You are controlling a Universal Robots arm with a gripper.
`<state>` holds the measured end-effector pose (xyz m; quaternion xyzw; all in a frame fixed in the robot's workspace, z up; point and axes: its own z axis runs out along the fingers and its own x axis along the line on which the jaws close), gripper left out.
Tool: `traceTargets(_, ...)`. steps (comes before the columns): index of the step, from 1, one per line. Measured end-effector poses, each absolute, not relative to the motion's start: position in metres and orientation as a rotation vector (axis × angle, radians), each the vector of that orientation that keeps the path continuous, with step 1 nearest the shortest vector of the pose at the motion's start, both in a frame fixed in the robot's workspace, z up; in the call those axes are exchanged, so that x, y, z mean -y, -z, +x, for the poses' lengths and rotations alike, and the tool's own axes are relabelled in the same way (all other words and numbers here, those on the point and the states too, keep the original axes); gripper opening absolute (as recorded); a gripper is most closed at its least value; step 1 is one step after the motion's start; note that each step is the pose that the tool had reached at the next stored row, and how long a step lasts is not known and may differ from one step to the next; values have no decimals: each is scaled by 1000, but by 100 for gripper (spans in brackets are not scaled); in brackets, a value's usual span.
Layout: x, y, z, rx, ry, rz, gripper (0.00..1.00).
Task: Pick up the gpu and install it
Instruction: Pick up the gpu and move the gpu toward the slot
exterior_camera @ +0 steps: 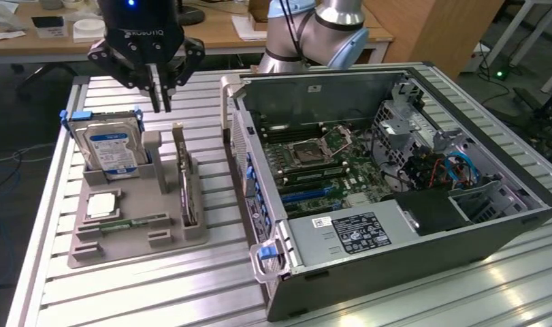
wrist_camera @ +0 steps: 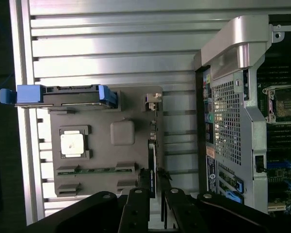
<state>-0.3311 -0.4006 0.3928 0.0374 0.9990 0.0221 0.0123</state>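
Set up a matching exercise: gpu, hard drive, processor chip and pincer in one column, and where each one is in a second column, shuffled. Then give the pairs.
1. gpu
2. hard drive
3. processor chip
4. pincer

A. lying flat in a recess of the grey holder
B. in the air above the holder
C. upright, blue label showing
D. on edge in a slot, on the holder's side toward the computer case

Pairs: 1-D, 2-C, 3-A, 4-B
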Motion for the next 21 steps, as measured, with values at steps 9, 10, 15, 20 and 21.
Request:
traceTargets(9,401,-393,-331,-3114,-69,117,53)
traceTargets(10,401,-393,-331,-3114,-69,117,53)
traceTargets(15,401,-390,-331,-3121,-70,50,71)
traceTargets(20,402,-382,-331,-3129,-70,20,71)
traceTargets(21,403,-380,-331,-3129,-70,19,71)
